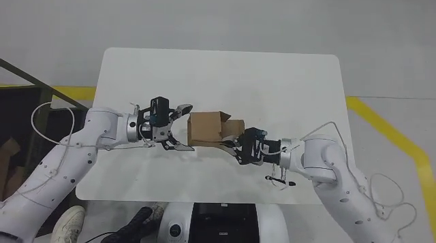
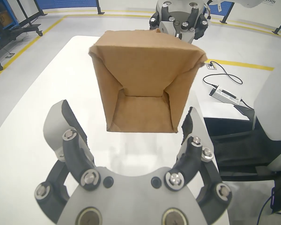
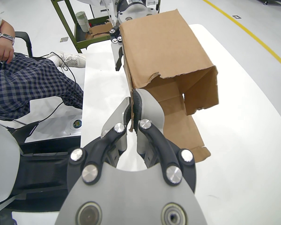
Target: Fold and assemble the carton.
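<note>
Watching this from the side, I'd say it's maybe halfway at best. The carton [image 1: 208, 127] is held on its side around the middle of the top view, above the white tabletop [image 1: 286, 79], and it's already popped up into a proper box tube instead of lying flat. So the opening-up part looks done.

The right gripper [image 3: 132, 97] has its fingers pinched tight on the edge of one side wall at the carton's right-hand end. In the right wrist view that end is plainly not closed. One flap sticks out toward the lower right, another hangs off the side, and the top edge looks ragged and torn.

The left gripper [image 1: 184, 128] sits just beside the other end with its fingers spread wide, holding nothing. Its own view looks straight into the mouth of the carton, so that end is gaping too.

My guess at what's left is folding the flaps in and shutting the ends. Whether the torn edge causes trouble, I can't tell.
</note>
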